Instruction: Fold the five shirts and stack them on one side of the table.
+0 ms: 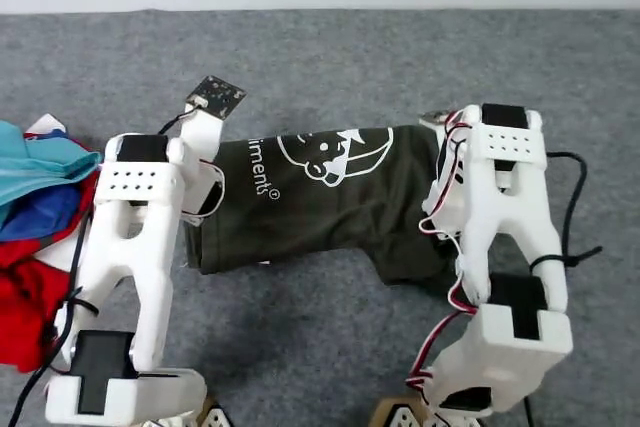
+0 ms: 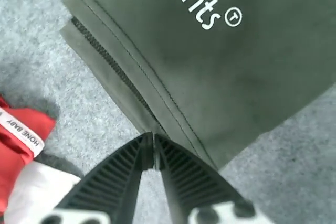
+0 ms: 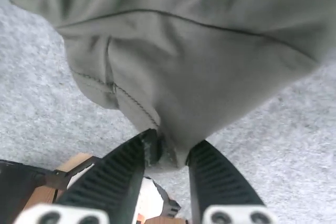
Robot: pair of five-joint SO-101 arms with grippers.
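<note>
Folding one olive shirt (image 1: pixel 320 207), which lies on the table (image 1: pixel 330 57) stretched between the two sets of jaws. Left jaws are closed, empty, above its stitched hem edge; right jaws pinch a bunched fold at the opposite end. The next move probably calls for opening the left jaws. Other shirts (image 1: pixel 40 207) lie heaped outside the left jaws. White lettering (image 2: pixel 207 3) and an emblem (image 1: pixel 335 155) mark the shirt; red cloth carries a sewn label (image 2: pixel 21 132).

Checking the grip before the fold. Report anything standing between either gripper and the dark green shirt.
Nothing visible does. The left gripper is shut, empty, over the hem of the dark green shirt, the right gripper closed on a bunched edge. The pile of shirts lies apart, to its left.
</note>
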